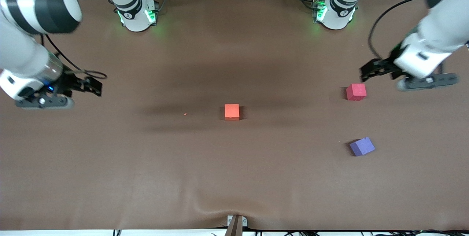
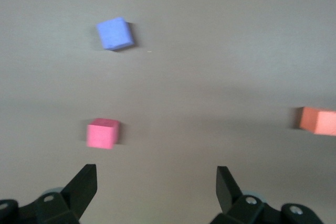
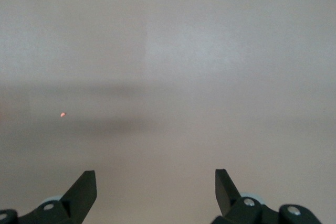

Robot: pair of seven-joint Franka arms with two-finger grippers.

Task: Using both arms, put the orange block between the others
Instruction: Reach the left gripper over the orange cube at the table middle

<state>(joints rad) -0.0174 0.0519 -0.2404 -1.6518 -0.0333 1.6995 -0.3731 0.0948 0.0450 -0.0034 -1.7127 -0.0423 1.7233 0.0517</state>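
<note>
The orange block sits alone near the middle of the brown table; it also shows at the edge of the left wrist view. Toward the left arm's end lie the others: a pinkish-red cube and, nearer the front camera, a purple-blue cube. My left gripper hangs open and empty in the air beside the pinkish-red cube. My right gripper is open and empty over bare table at the right arm's end.
A tiny orange crumb lies on the table between the right gripper and the orange block. The brown mat wrinkles at its front edge around a clamp. Both arm bases stand along the table's back edge.
</note>
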